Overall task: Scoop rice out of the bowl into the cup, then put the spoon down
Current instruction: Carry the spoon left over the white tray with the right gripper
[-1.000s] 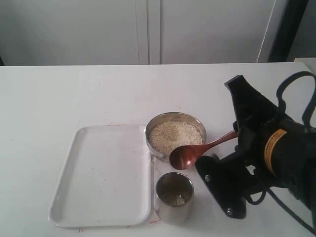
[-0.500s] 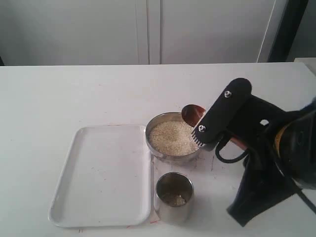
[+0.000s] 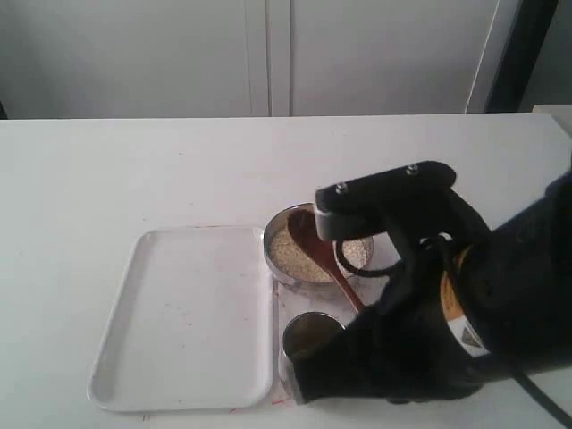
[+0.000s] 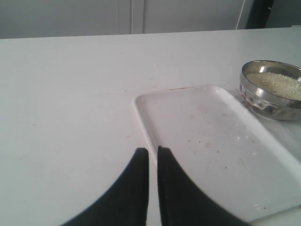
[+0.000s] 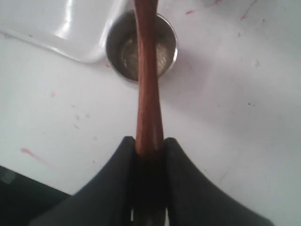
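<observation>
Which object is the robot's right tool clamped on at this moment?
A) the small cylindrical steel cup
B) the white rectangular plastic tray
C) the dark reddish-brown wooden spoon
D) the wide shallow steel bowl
C: in the right wrist view, the right tool has its two black fingers closed on the slim handle of the dark reddish-brown wooden spoon.

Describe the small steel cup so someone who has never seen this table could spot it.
On the white table, find the flat white rectangular tray; the small shiny steel cup stands just off its near right corner. It is narrower and taller than the wide steel bowl of rice behind it, and nearly empty.
</observation>
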